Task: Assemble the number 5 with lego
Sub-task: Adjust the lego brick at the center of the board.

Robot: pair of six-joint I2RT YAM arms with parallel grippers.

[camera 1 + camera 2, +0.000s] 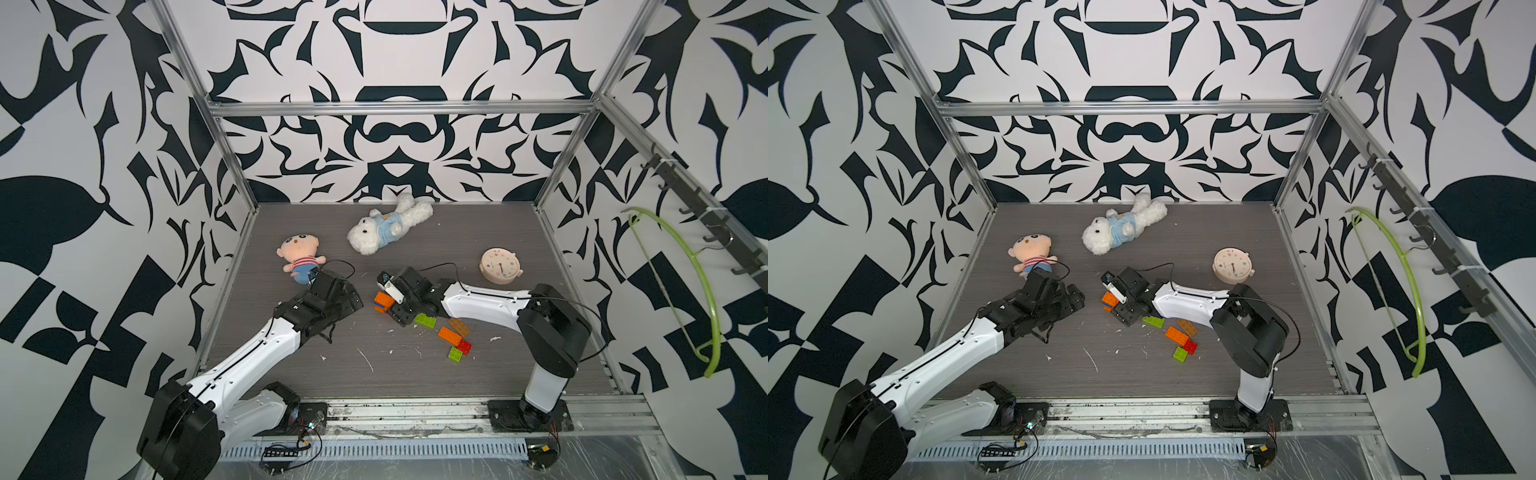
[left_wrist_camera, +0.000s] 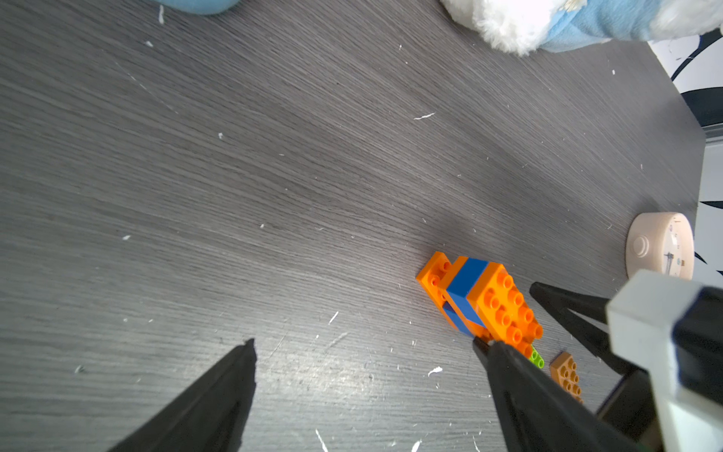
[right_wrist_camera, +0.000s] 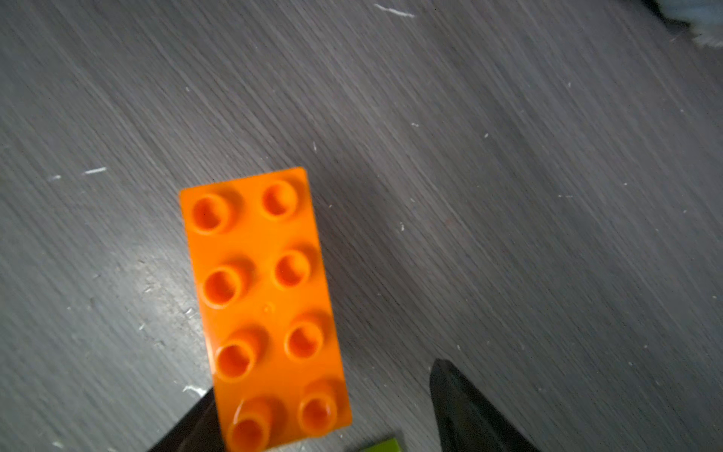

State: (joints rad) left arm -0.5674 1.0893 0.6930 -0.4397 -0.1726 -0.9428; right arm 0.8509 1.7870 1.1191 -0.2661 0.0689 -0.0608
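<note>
1. The orange-and-blue lego stack (image 2: 485, 301) lies mid-way across the counter (image 1: 374, 374).
2. The right claw (image 3: 324, 385) straddles it, half open, one finger clear.
3. The left claw (image 2: 363, 343) gapes wide just beside it.
4. The clock (image 1: 500, 266) has numerals too small to read.

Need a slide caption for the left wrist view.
Open left hand beside an orange-and-blue lego stack on the grey table.

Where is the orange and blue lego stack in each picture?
In both top views: stack mid-table, left of the clock.
Left wrist: stack close up, clock beyond it.
Right wrist: only its studded orange top, filling the middle.
Landmark: the clock, seen in every view but the right wrist.
</note>
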